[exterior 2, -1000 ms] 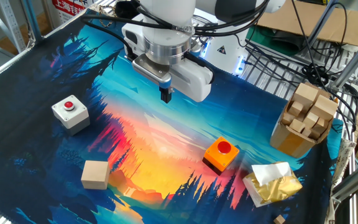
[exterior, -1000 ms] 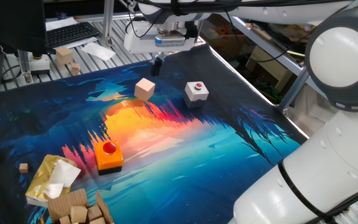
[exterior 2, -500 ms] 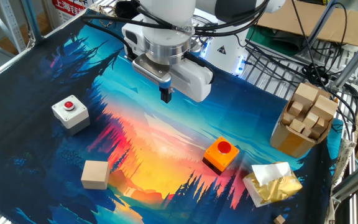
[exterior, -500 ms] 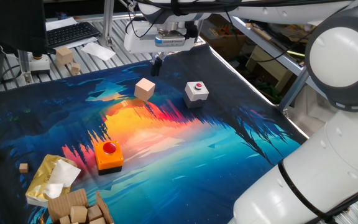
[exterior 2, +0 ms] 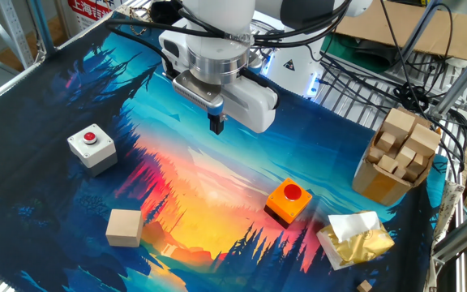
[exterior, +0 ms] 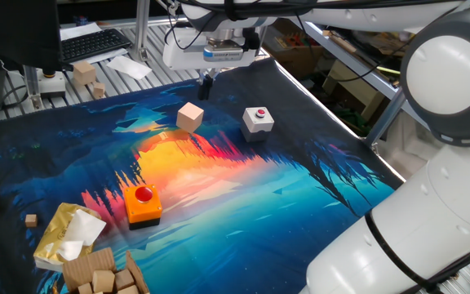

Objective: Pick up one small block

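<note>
While poised high over the far part of the printed mat (exterior 2: 217, 186), hangs empty: gripper (exterior 2: 216, 126) with fingers pressed together, nothing between them. Judged as the approach step, not yet begun in earnest. Small block (exterior 2: 124, 227) resting flat on the mat, well apart from the gripper, near the white box with red button (exterior 2: 92, 148) but not touching it; seen too in one fixed view (exterior: 190, 117), gripper (exterior: 206, 86) above and beyond. Next, by judgement: spread the fingers, travel across until centred over the block, square to its faces, descend, close
</note>
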Motion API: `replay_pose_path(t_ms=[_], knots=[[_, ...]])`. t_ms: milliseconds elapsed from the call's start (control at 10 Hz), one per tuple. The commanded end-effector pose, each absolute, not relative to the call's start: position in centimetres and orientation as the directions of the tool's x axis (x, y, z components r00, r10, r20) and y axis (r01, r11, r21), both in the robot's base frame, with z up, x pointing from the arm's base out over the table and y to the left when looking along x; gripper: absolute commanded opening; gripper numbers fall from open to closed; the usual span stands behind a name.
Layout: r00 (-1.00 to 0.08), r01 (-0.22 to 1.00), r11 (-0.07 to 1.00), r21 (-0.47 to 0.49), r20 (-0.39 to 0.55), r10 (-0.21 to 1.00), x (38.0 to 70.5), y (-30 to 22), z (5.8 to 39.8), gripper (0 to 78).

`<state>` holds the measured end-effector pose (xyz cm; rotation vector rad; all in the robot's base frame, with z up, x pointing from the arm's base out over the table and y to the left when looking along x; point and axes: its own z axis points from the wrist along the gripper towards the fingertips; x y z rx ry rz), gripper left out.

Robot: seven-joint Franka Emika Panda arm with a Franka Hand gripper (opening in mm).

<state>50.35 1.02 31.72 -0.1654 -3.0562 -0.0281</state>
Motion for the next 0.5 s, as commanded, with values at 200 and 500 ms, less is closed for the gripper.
replay_pose_path(t_ms=[200,500], knots=[[-0.988,0.134,0.991,0.014,0.078,0.132,53.84,1.23,33.02,0.0],[-0.988,0.135,0.991,0.014,0.078,0.134,53.84,1.23,32.86,0.0]])
